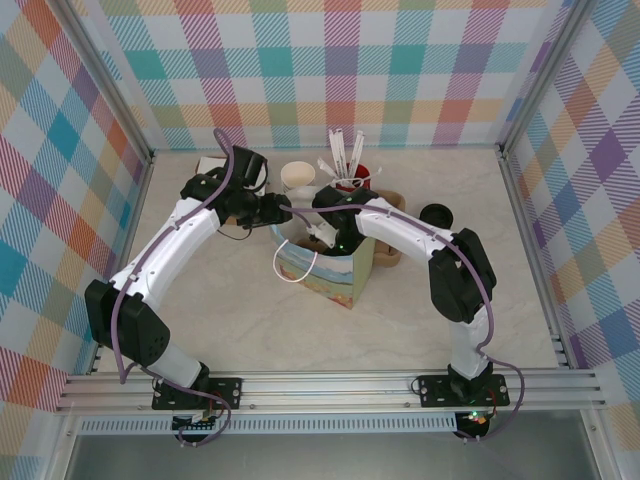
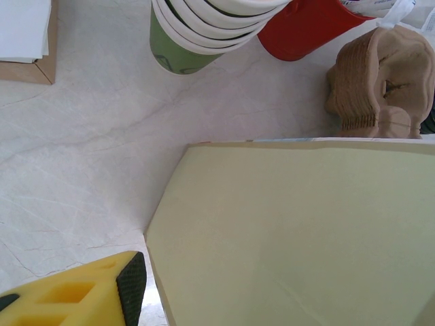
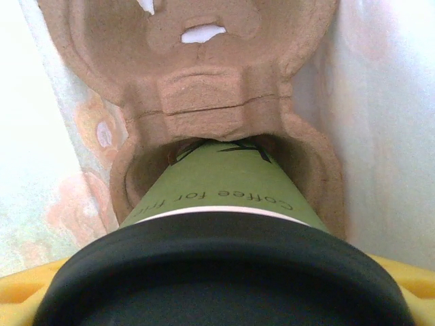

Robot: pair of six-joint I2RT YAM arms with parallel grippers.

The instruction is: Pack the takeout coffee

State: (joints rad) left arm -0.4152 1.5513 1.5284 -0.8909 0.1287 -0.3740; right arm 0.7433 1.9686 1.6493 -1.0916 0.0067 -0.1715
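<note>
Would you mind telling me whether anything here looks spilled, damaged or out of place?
Nothing stands out. The takeout coffee is lidded, its base in a socket of the pulp carrier inside the paper bag, with no spill showing. The stack of cups and red holder near the bag look intact.

Bright even light, soft shadows; rt wrist sides blown out, takeout coffee (image 3: 224, 272) near-end blurry.
</note>
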